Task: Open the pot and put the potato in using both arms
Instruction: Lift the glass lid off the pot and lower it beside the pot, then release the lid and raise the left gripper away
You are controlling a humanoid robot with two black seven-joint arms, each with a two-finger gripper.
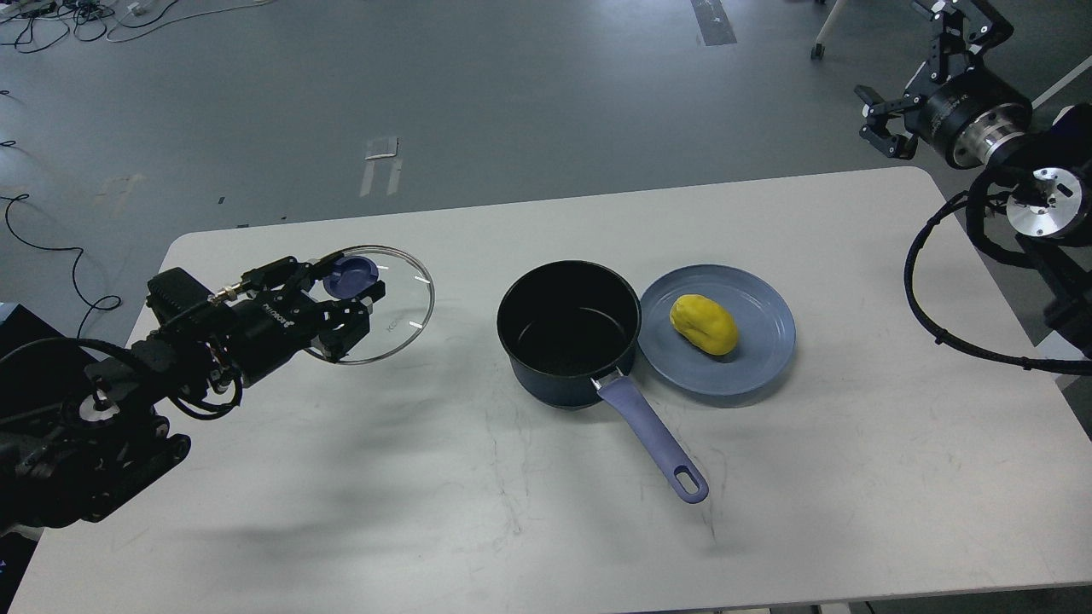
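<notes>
Left gripper [345, 298] was clamped on the blue knob [351, 275] of a round glass lid [401, 320], 1 finger above the knob and 1 below. The lid sat over the left part of the white table [546, 512], tilted toward the camera; whether its lower rim touched the tabletop could not be told. The left arm [128, 384] came in from the lower-left edge, black, with cables looped around the wrist.

Right of the lid, well apart from it, stood the pot [569, 333]: dark navy saucepan, uncovered, black interior empty. Its lavender-blue handle [653, 439] pointed toward the near-right, ending in a slot hole, and stuck out above the tabletop.

Just beside the pot on its right was a blue-grey plate [751, 358], rim touching or nearly touching the pot wall. The potato [704, 324], yellow and oval, lay on the plate a little left of the plate's centre, near the pot but outside it.

Right gripper [883, 119] was raised at the upper-right, beyond the table's far-right corner, over the grey floor [512, 102], well apart from pot and plate. Its 2 fingers stood spread apart, nothing between them. A silver wrist ring showed behind it, and the right arm [1024, 196] carried a black cable hanging in a loop over the table's right edge.
</notes>
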